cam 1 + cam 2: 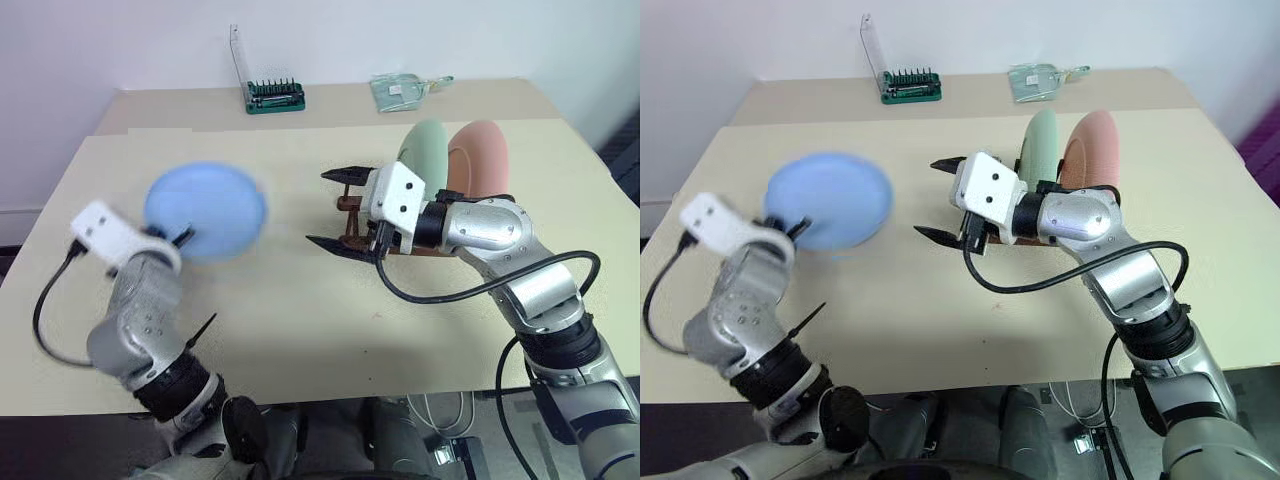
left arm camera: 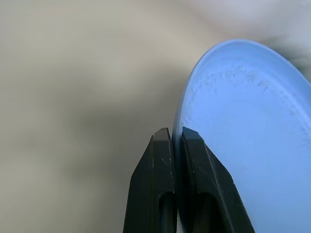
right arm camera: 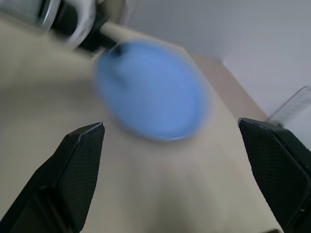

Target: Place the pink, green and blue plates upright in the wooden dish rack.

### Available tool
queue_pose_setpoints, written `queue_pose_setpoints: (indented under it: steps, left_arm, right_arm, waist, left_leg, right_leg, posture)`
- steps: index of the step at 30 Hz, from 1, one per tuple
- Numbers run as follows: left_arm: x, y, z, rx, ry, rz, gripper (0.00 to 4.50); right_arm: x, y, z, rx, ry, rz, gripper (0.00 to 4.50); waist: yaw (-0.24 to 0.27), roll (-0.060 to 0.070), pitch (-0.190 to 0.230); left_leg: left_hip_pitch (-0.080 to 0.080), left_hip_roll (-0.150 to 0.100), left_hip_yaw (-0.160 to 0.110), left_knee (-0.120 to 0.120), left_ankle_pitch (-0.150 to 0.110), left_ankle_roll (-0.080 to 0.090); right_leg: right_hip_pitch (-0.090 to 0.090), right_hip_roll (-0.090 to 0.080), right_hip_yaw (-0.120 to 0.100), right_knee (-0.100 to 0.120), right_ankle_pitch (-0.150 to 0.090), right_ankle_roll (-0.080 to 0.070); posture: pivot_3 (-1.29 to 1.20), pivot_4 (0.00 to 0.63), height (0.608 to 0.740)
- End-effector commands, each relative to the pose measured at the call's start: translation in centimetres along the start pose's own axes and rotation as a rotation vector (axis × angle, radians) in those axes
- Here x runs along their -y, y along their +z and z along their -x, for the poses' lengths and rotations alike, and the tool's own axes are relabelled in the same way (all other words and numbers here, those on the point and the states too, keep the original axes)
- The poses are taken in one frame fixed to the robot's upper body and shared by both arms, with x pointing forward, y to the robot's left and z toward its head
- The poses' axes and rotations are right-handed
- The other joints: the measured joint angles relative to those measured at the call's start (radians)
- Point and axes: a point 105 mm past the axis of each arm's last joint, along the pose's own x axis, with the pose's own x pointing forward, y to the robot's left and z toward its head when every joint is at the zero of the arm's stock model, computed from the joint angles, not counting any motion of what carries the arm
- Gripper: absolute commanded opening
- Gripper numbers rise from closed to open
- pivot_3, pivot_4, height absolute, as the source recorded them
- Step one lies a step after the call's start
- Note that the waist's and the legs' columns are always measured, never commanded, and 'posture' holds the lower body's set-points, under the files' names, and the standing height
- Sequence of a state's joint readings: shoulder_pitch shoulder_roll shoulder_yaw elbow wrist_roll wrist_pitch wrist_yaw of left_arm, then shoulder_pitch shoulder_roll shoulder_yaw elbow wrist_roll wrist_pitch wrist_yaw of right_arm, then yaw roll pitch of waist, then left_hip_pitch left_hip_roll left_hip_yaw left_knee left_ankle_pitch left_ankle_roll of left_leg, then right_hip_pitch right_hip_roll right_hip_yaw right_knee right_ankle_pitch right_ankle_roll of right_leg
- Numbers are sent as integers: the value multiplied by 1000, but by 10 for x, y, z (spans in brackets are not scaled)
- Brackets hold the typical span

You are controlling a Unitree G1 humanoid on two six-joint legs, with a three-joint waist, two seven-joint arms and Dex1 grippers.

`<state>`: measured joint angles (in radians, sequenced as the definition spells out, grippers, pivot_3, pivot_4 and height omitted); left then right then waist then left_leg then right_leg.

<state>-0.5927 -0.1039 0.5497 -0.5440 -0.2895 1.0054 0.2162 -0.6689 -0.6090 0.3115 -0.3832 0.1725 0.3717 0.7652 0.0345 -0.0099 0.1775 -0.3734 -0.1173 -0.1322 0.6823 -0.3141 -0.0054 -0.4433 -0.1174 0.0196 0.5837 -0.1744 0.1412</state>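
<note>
In the left eye view, the left tool point(image 1: 183, 237) is gripping the near rim of the blue plate point(image 1: 205, 210), which is showing blurred over the left part of the worktop point(image 1: 300, 310). The right tool point(image 1: 338, 209) is pointing toward that plate with its two fingers spread wide and nothing between them. Just behind the right tool, the rack point(image 1: 352, 222) is standing on the worktop, largely covered by the right arm; the green plate point(image 1: 425, 150) and the pink plate point(image 1: 482, 155) are standing upright in it side by side, green nearer the blue plate. At the far edge, a green bit holder point(image 1: 274, 96) with a raised clear lid and a clear packet point(image 1: 400, 91) are lying well apart from the plates. In the left wrist view, the two black fingers point(image 2: 156, 184) are pressing together on the blue plate's rim, one on each face, with the plate's face extending away beside them. In the right wrist view, the right tool's fingers point(image 3: 77, 165) are standing far apart, and the blue plate is showing between them, beyond their tips and not touching either one.
</note>
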Motion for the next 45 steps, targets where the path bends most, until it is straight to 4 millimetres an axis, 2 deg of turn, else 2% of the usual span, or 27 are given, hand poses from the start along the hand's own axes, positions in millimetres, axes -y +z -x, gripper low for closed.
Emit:
queue_pose_setpoints:
  steps: [1, 4, 9, 11, 13, 17, 19, 20, 23, 25, 27, 28, 30, 31, 32, 34, 35, 37, 39, 41, 45]
  left_arm:
    - [57, 22, 9, 110, -255, -103, 67]
    - [84, 23, 17, 124, -374, -139, 67]
    - [108, 28, 27, 146, -477, -144, 67]
    - [111, 28, 29, 147, -489, -148, 0]
    - [110, 28, 29, 146, -489, -148, 0]
    - [105, 27, 26, 139, -475, -156, 0]
    - [103, 29, 25, 130, -472, -86, 0]
    - [101, 32, 23, 135, -459, -34, 321]
    - [91, 52, 14, 174, -387, 157, 1344]
    - [63, 83, 3, 291, -258, 299, 2285]
    - [39, 102, -4, 364, -163, 364, 2285]
    - [17, 108, -10, 401, -81, 266, 2285]
    - [-5, 115, -14, 450, -4, 60, 2285]
    - [-8, 112, -16, 456, -10, -81, 2285]
    - [-7, 100, -19, 426, -35, -221, 2285]
    - [0, 56, -24, 300, -145, -552, 2285]
    - [1, 38, -23, 252, -195, -649, 2285]
    - [16, -11, -5, 112, -457, -714, 2285]
    - [23, -41, 13, 29, -627, -730, 2285]
    - [22, -60, 24, -59, -707, -722, 2285]
    - [34, -83, 53, -162, -905, -657, 2285]
  right_arm:
    - [0, -1, -9, -36, -5, 254, 4500]
    - [7, -15, -16, -102, -31, 403, 4500]
    - [29, -26, -23, -168, -117, 548, 4500]
    - [31, -28, -23, -175, -121, 554, 3962]
    - [32, -29, -22, -182, -129, 569, 3168]
    - [35, -31, -21, -197, -147, 622, 996]
    - [36, -30, -21, -196, -158, 649, 25]
    - [36, -30, -20, -197, -160, 665, 3]
    - [36, -29, -21, -190, -161, 683, 0]
    - [37, -27, -21, -180, -169, 681, 0]
    - [38, -25, -20, -170, -175, 676, 0]
    - [39, -19, -20, -140, -188, 653, 0]
    - [42, -6, -19, -75, -225, 581, 0]
    - [46, 3, -17, -25, -258, 519, 0]
    - [50, 15, -15, 36, -295, 460, 0]
    - [65, 45, -5, 204, -388, 241, 0]
    - [68, 54, 0, 260, -404, 163, 0]
    - [76, 70, 13, 408, -413, -176, 0]
    - [76, 76, 21, 491, -379, -429, 0]
    - [74, 78, 27, 531, -363, -590, 0]
    - [62, 61, 29, 484, -377, -874, 0]
  waist:
    - [-8, 0, 0]
    - [-25, 0, 0]
    - [-29, 1, 0]
    - [-28, 1, 0]
    - [-27, 1, 0]
    - [-26, 1, 0]
    - [-25, 1, 0]
    - [-25, 1, 0]
    - [-20, 0, 0]
    - [-22, 0, 0]
    - [-28, 0, 0]
    - [-32, 0, 0]
    - [-46, 1, 0]
    - [-49, 1, 0]
    - [-51, 1, 0]
    - [-48, 1, 0]
    - [-44, 1, 0]
    - [-38, 2, 0]
    - [-38, 2, 0]
    - [-40, 2, 0]
    - [-46, 8, 0]
  left_leg:
    - [0, 0, 0, 0, 0, 0]
    - [0, 0, 1, -1, 0, 0]
    - [0, 1, 1, -2, 0, 0]
    - [0, 1, 1, -2, 0, 0]
    - [0, 1, 1, -2, 0, 0]
    - [0, 0, 1, -2, 0, 0]
    - [0, 1, 1, -2, 0, 0]
    - [0, 1, 1, -2, 0, 0]
    - [0, 0, 0, -1, 0, 0]
    - [0, 0, 0, -1, 0, 0]
    - [0, 1, 0, -2, 0, 0]
    - [1, 2, 2, -3, 0, -1]
    - [2, 3, 3, -6, 1, -1]
    - [2, 3, 3, -6, 1, -1]
    - [2, 3, 3, -7, 0, -2]
    - [1, 3, 2, -7, 0, -2]
    - [0, 3, 2, -6, 0, -1]
    - [0, 2, -1, -5, 0, -1]
    - [0, 2, -1, -4, -1, 0]
    - [0, 2, -2, -4, -1, 1]
    - [0, 3, -1, -6, 0, -1]
  right_leg:
    - [0, 0, 0, 0, 0, 0]
    - [0, 0, 1, 0, 0, 0]
    - [-1, 0, 1, 0, 0, 0]
    - [-1, 0, 1, -1, 0, 0]
    - [-1, 0, 1, -1, 0, 0]
    - [-1, 1, 1, -1, 0, 0]
    - [-1, 1, 1, -1, 0, 0]
    - [-1, 1, 1, -2, 0, 0]
    - [0, 1, 1, -2, 0, 0]
    - [0, 1, 1, -2, 0, 0]
    - [-1, 1, 1, -2, 0, 0]
    - [-1, 2, 1, -2, 0, 0]
    - [-2, 3, 2, -2, 0, -1]
    - [-3, 3, 2, -2, 0, -1]
    - [-3, 3, 2, -2, 0, -1]
    - [-3, 3, 2, -2, 0, -1]
    - [-3, 3, 2, -1, 1, -2]
    - [-2, 3, 1, 0, 1, -2]
    - [-1, 2, 1, 0, 1, -3]
    - [-1, 2, 1, 0, 1, -3]
    - [-4, 3, 1, 0, 1, -4]
  posture:
    - [0, 150, 740]
    - [0, 150, 740]
    - [0, 150, 740]
    - [0, 150, 740]
    - [0, 150, 740]
    - [0, 150, 740]
    - [0, 150, 740]
    - [0, 150, 740]
    - [0, 150, 740]
    - [0, 150, 740]
    - [0, 150, 740]
    - [0, 150, 740]
    - [0, 150, 740]
    - [0, 150, 740]
    - [0, 150, 740]
    - [0, 150, 740]
    - [0, 150, 740]
    - [0, 150, 740]
    - [0, 150, 740]
    - [0, 150, 740]
    - [0, 150, 740]
